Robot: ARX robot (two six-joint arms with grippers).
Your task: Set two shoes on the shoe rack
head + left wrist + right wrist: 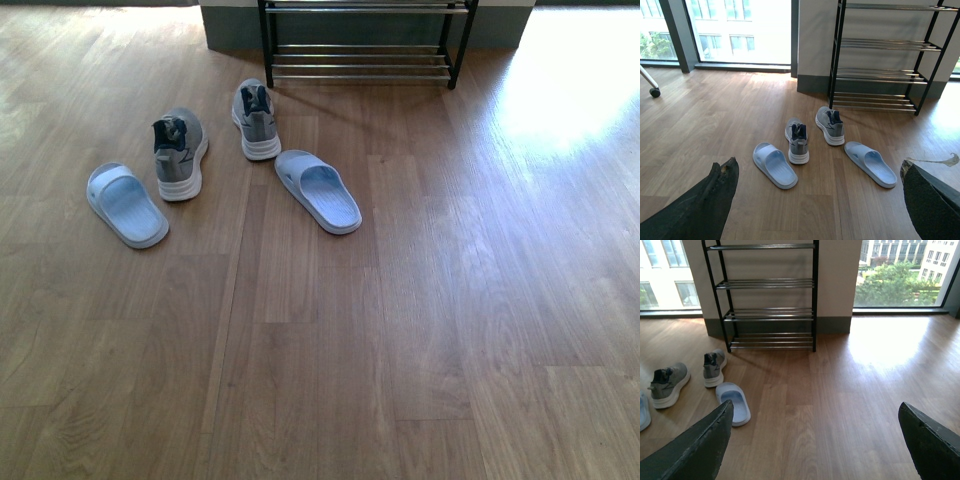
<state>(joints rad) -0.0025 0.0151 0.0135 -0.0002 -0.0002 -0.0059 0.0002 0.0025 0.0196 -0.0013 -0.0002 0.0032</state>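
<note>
**Front view.** Pair of light grey knit sneakers on the wood floor [420, 340], both upright on thick white soles. Heels toward the robot, toes toward the shoe rack [360, 72].
- Left sneaker [180, 155]: nearer the robot, navy lining visible at the collar.
- Right sneaker [257, 120]: farther off, near the rack's left post but apart from it.
- Both sneakers on the floor, not yet on any tier.
- Left slide [127, 205]: pale blue, just beside the left sneaker on its outer side.
- Right slide [318, 190]: pale blue, just beside the right sneaker's heel, angled away to the right.

**Wrist views.** Rack of black posts and four tiers of chrome rods, set against a white pillar [815, 45] with a grey base, windows [900, 275] to either side.

**Grippers.**
- Left gripper [819, 167]: dark fingers [705, 205] at opposite edges of its own view, spread wide, holding nothing, well short of the shoes.
- Right gripper [815, 405]: likewise spread wide and empty, above bare floor, sneakers off to its left.
</note>
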